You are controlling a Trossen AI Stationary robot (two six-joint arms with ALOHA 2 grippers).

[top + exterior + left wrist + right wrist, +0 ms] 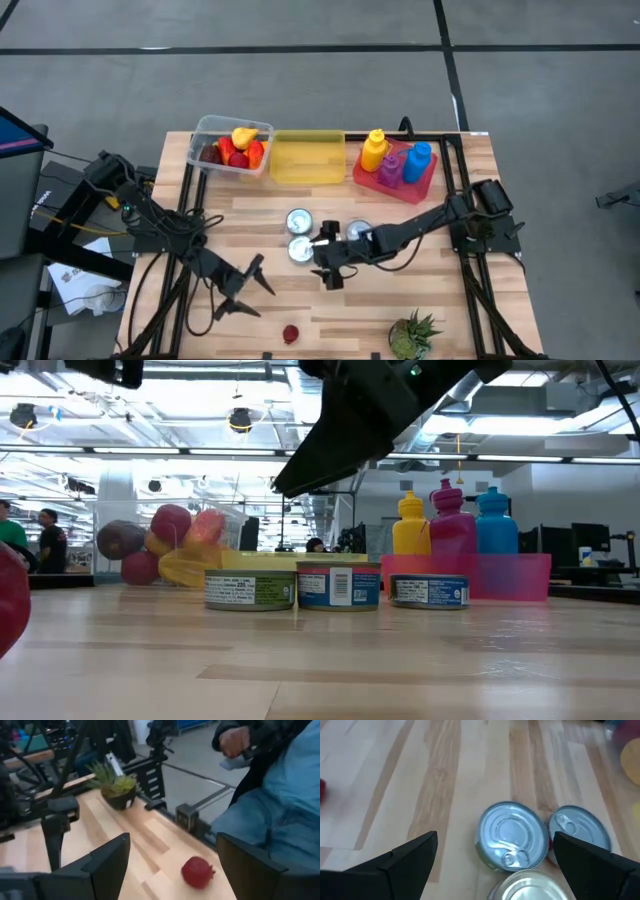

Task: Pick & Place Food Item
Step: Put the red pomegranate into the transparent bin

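A red pomegranate-like fruit [290, 333] lies on the table near its near edge and also shows in the left wrist view [197, 872]. My left gripper [248, 290] is open and hangs just left of and beyond the fruit, which lies ahead of the fingers [175, 865], untouched. Four tin cans [299, 234] stand upright mid-table. My right gripper [322, 258] is open above and beside them; their silver tops show between its fingers. In the low view the gripper [340, 430] hovers clear of the cans [338, 586].
Along the far edge stand a clear bin of fruit [230, 148], a yellow container [305, 158] and a pink tray of bottles [395, 165]. A small potted plant [413, 335] sits at the near right edge. A person [280, 815] stands just beyond the near edge.
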